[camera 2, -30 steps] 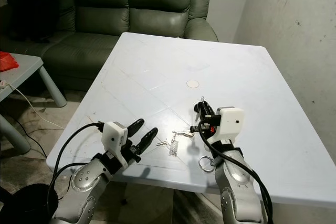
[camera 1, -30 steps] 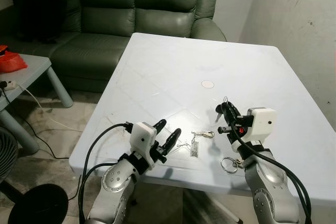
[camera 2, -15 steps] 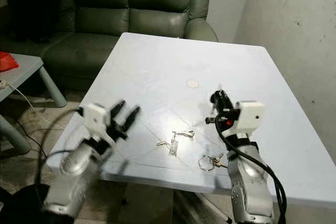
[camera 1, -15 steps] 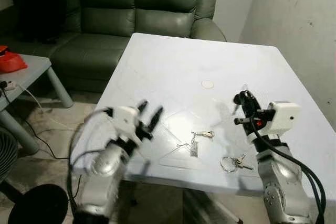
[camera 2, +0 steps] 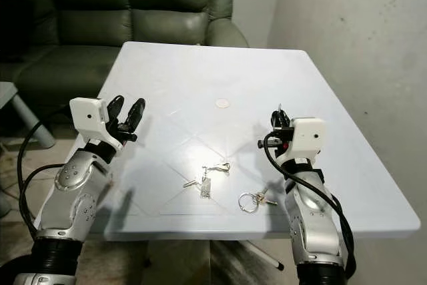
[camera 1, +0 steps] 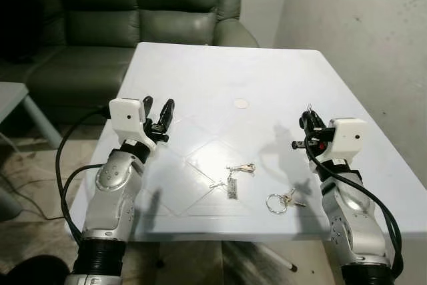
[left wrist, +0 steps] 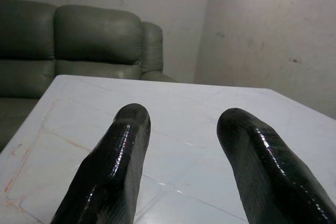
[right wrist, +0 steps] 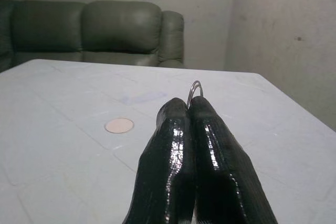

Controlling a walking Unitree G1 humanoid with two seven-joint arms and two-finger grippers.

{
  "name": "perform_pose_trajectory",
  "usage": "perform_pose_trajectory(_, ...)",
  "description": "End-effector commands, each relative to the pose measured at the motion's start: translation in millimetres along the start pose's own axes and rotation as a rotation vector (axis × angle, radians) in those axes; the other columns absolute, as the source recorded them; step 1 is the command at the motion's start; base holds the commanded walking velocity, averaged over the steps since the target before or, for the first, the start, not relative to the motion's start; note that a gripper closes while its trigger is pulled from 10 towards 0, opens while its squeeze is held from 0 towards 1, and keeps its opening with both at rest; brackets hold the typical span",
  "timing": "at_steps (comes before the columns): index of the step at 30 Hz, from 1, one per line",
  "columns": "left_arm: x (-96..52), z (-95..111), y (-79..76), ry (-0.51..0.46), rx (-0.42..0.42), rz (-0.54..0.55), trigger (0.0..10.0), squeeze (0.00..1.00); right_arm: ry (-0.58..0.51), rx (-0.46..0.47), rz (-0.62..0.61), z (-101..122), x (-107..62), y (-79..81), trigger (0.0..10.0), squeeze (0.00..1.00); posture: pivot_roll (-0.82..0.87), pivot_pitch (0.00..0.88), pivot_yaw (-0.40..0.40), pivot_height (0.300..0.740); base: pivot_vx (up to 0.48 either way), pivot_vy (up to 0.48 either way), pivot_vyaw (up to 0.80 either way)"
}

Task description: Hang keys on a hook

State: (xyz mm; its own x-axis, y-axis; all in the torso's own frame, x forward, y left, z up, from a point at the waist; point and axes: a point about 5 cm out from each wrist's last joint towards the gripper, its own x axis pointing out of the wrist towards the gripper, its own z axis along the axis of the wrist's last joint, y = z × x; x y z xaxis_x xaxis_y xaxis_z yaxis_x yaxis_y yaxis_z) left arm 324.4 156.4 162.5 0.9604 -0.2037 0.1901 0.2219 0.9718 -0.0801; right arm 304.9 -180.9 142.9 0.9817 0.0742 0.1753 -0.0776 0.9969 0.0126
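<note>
Two glossy black grippers: left (camera 1: 158, 113) spread, right (right wrist: 190, 109) clenched on thin wire loop (right wrist: 195, 88).

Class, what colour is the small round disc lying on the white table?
The disc looks pale pinkish-beige, slightly warmer than the table. The right wrist view shows it best.

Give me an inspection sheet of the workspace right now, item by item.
Surface: white table, scuffed, a small round disc near its middle.
Job's things: tagged keys and ringed keys lie near the front edge; no hook seen.
Clutter: nothing seen.
Grippers: left gripper open, raised over the table's left edge; right gripper shut on a thin wire loop, raised over the table's right side.
Cables: black cables run along both arms.
Surroundings: green sofa behind the table, bare wall on the right.
</note>
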Motion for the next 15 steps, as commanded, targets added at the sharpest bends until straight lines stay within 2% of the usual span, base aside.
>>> perform_pose_trajectory(1,3.3,3.2,4.4,0.005,0.008,0.02,10.0,0.0,-0.02,-0.014,0.004,5.6,4.9,1.9,10.0,0.0,-0.07,0.0,-0.045,0.74,0.0,0.0,-0.7)
perform_pose_trajectory(4,4.1,3.1,6.6,0.015,-0.011,0.029,10.0,0.0,-0.019,-0.017,0.007,5.8,5.2,3.2,10.0,0.0,-0.07,0.0,-0.045,0.74,0.0,0.0,-0.7)
perform_pose_trajectory(6,4.6,3.3,6.9,0.017,-0.014,0.033,10.0,0.0,-0.018,-0.022,0.008,5.4,5.2,3.8,10.0,0.0,-0.07,0.0,-0.047,0.74,0.0,0.244,-0.69)
perform_pose_trajectory(10,6.0,2.7,7.0,0.018,-0.028,0.048,10.0,0.0,-0.017,-0.029,0.008,4.7,5.6,4.0,10.0,0.0,-0.08,0.0,-0.046,0.74,0.0,0.441,-0.7)
perform_pose_trajectory(15,7.9,2.7,6.6,0.02,-0.01,0.064,10.0,0.0,-0.015,-0.039,0.008,4.7,6.3,4.4,10.0,0.0,-0.08,0.0,-0.046,0.74,0.0,0.0,-0.69)
